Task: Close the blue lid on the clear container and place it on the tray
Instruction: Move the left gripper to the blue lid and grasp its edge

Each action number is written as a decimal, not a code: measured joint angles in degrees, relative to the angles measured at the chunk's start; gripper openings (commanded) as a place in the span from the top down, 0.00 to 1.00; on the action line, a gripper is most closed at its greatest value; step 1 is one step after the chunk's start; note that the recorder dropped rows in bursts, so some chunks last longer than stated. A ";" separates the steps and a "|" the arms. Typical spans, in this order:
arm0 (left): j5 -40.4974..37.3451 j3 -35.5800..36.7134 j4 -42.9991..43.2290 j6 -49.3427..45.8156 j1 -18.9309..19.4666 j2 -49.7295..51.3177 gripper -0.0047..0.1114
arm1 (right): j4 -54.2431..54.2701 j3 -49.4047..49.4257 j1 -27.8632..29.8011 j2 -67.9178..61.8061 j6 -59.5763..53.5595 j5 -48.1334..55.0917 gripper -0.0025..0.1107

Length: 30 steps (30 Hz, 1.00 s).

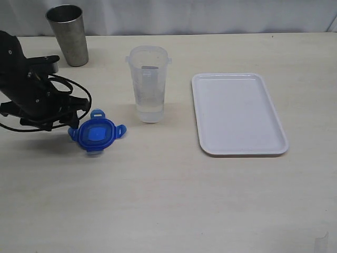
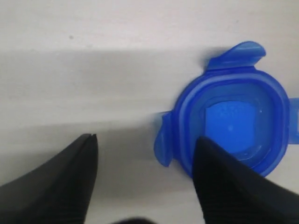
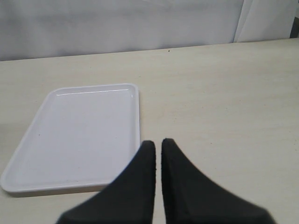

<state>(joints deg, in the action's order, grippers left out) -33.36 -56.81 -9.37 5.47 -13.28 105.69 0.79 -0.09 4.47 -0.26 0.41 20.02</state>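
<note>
lid: blue lid (image 1: 96, 133) lies flat on the table (image 1: 168, 200), front-left, tabs splayed out, off the container
container: clear container (image 1: 148, 87) upright, top open, mid-table; just right of and behind the lid, not touching it
tray: tray (image 1: 237, 110) flat on the right, small gap to the container, long sides running away from the exterior camera
left jaws: apart, low at the lid's left edge; wrist view shows one finger (image 2: 224, 186) overlapping the lid rim and the other finger (image 2: 70, 177) over the table, with one tab in the gap between them; contact cannot be told
right jaws: pressed together; wrist view shows them over the table just beside a tray corner; not seen in the exterior view
edges: the table's back edge meets a white backdrop (image 1: 210, 16) close behind the cup; the tray's low rim is raised all round
open room: wide table strip along the front; open surface right of the tray and between tray and back edge
in the way: the container stands between lid and tray; steel cup (image 1: 69, 34) back-left, well apart from the lid; left arm's cable loop (image 1: 84, 95) hangs just behind the lid
</note>
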 measured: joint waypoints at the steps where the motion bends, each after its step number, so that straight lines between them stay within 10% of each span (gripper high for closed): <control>1: 0.31 0.00 -0.75 -0.66 0.00 0.10 0.58 | 0.00 0.00 0.00 0.00 0.00 0.00 0.94; 30: 3.96 0.00 -6.10 -8.47 0.00 4.59 0.59 | 0.00 0.00 0.00 0.00 0.00 0.00 0.94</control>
<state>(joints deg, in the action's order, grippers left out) -29.40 -56.81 -15.47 -3.01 -13.28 110.28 0.79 -0.09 4.47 -0.26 0.41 20.02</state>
